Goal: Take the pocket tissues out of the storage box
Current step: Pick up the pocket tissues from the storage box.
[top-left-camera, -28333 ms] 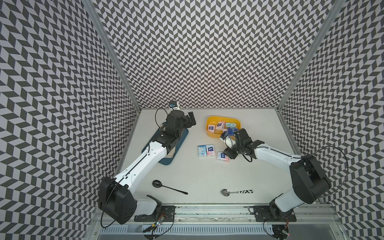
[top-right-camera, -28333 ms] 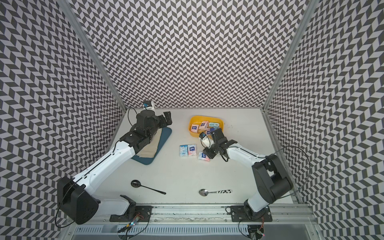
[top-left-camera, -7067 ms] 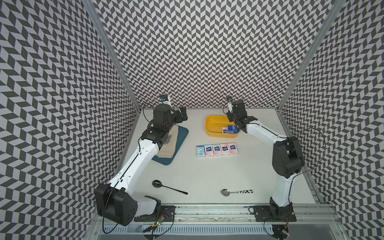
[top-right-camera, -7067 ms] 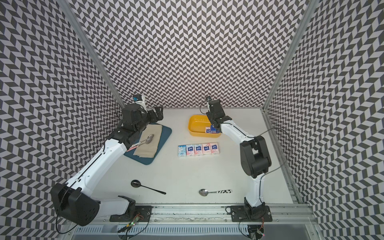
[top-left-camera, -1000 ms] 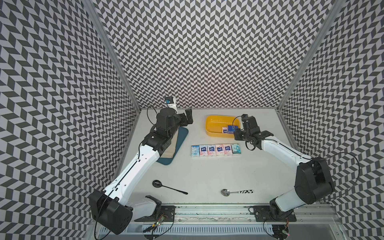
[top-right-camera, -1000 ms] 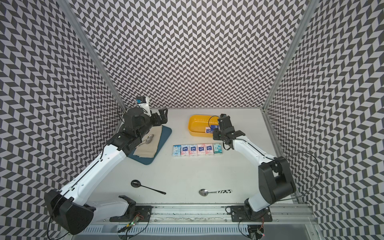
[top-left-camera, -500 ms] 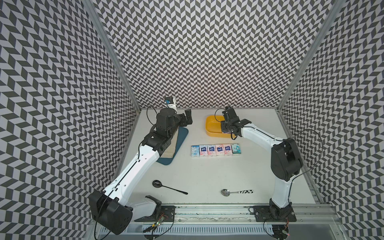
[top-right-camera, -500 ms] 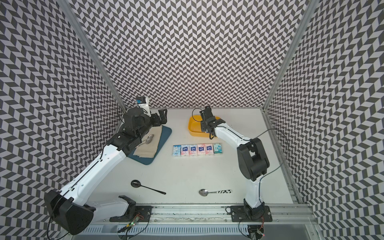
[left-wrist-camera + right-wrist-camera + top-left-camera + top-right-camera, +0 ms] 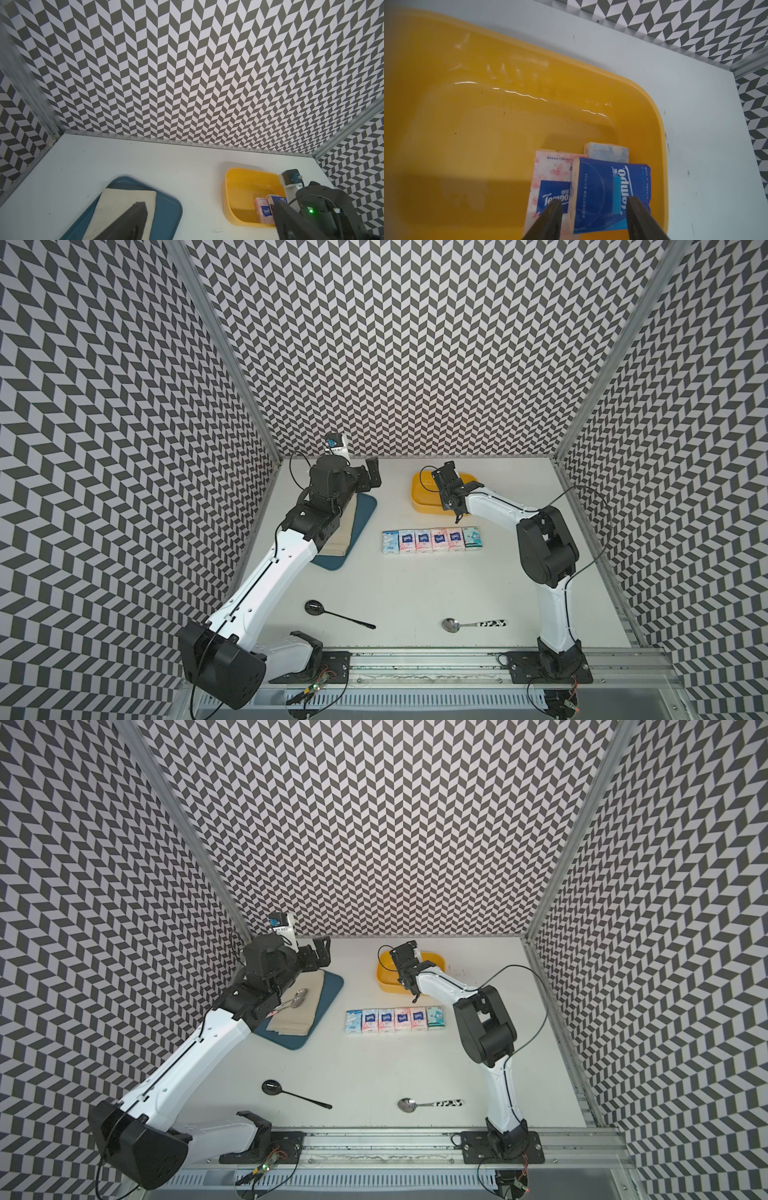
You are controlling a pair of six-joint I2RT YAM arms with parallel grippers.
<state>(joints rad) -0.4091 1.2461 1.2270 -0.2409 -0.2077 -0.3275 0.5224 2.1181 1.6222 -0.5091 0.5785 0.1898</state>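
Right end effector (image 9: 593, 200) is hovering low inside the storage box (image 9: 467, 128), which is sitting toward the far edge of the desk (image 9: 415, 585). By the look of things the task is running well past its midpoint. 6 pocket tissues (image 9: 432, 540) are lying side by side in a neat row just near of the box. 3 are remaining inside, bunched in one corner: a dark blue pack (image 9: 598, 182) leaning partly over a pink-white pack (image 9: 550, 176), with a pale blue pack (image 9: 607, 152) just beyond them. That end effector's jaws are standing moderately parted and gripping nothing. They are straddling one end of the dark blue pack, and whether the tips are touching its wrapper I cannot tell. Left end effector (image 9: 369, 477) is hanging wide open and empty above the blue tray (image 9: 365, 510) at the far left.
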